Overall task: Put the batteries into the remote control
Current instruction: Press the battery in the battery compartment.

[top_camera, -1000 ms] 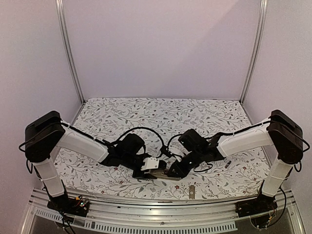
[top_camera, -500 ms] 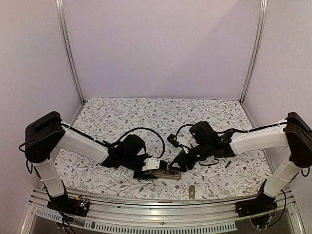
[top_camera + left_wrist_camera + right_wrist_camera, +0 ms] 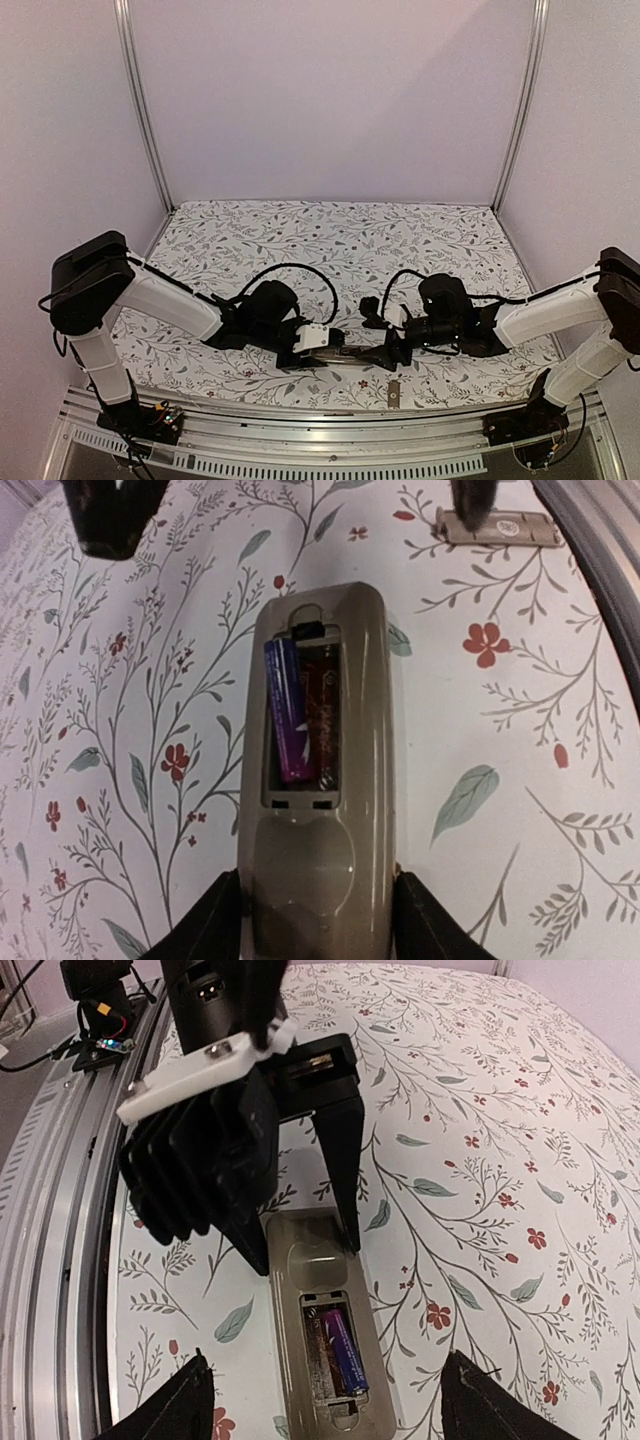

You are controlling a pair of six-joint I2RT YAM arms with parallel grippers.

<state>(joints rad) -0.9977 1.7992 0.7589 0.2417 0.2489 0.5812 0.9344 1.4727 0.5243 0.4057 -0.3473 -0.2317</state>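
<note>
Remote control (image 3: 312, 885) w/ 2 batteries (image 3: 290, 710) in, side by side.

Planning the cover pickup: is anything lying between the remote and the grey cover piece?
No. In the left wrist view, only bare floral cloth separates the remote control from the cover piece.

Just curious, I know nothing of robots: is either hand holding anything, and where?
The left hand clamps the remote control by both long sides near one end. The right hand is open, holding nothing.
</note>
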